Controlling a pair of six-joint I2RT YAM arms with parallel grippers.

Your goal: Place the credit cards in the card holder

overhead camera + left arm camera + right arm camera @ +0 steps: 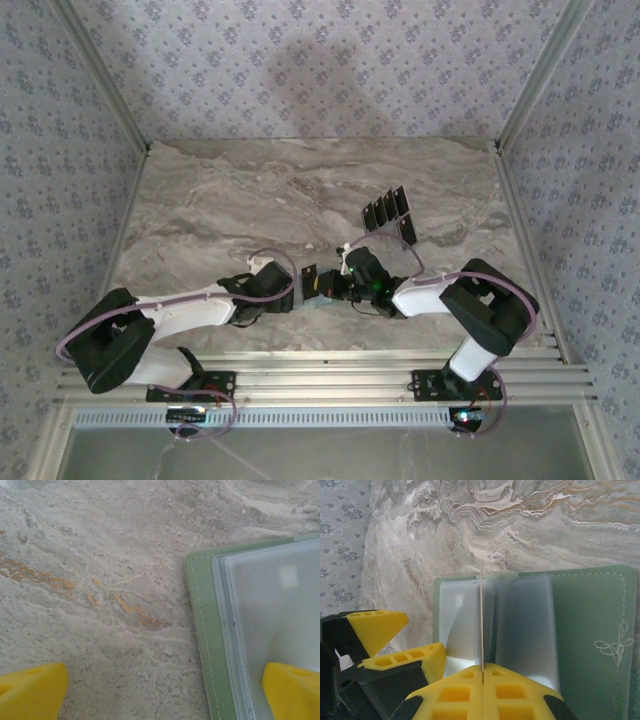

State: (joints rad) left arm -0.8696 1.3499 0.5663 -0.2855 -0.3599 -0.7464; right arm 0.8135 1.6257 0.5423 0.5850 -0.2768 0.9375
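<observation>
Your R gripper (482,677) pinches a credit card (482,625) edge-on over the card holder (585,620); L gripper (162,687) spread wide astride its edge. Miss the sleeve (525,625) & the card prob. buckles.

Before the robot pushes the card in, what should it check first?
1. The right gripper is shut on the thin dark rectangular credit card: ok.
2. The card's edge is lined up over the clear sleeves of the open pale green stitched card holder: ok.
3. The card's tip is inside a pocket: cannot tell.
4. The left gripper is open with one yellow finger over the holder: ok. Pressing it down: cannot tell.
5. The spare dark cards are fanned on the grey marble table, away from both grippers: ok.
</observation>
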